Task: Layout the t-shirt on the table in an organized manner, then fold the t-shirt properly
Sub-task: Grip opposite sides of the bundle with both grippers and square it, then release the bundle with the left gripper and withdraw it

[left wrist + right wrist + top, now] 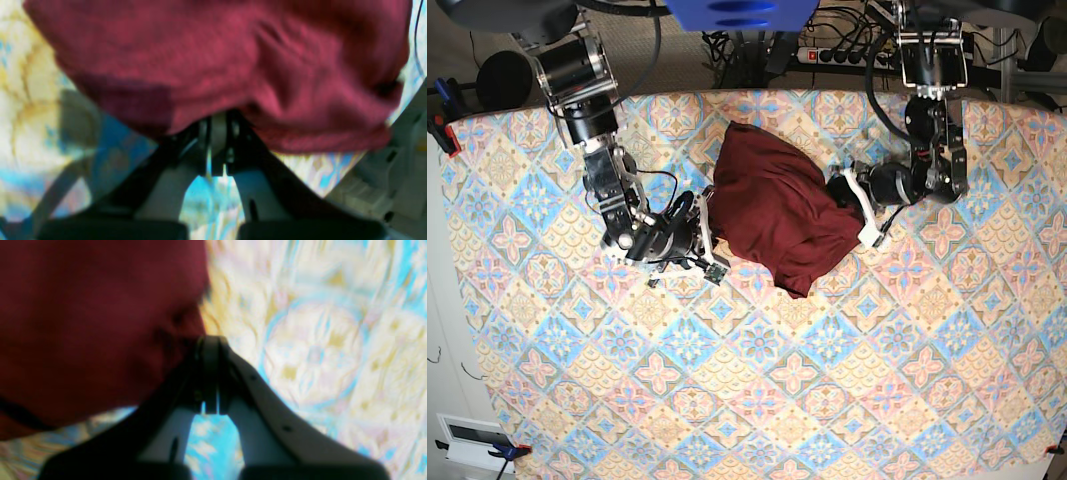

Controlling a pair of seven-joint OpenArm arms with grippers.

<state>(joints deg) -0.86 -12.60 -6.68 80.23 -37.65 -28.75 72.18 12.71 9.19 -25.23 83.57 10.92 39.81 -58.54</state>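
the t-shirt (775,207), soft thin maroon fabric, lies bunched in a lumpy heap on the diamond-tiled table (757,400), sleeves hidden in the folds. the left gripper (847,192) and the right gripper (708,222) each pinch an opposite edge, jaws closed; both wrist views are blurred.

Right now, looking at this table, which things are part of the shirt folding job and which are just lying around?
Part of the job:
t-shirt, bunched, not yet laid flat
table
left gripper, shut on the shirt's edge
right gripper, shut on the opposite edge

Just lying about:
power strip behind the table
clamp at the table's edge
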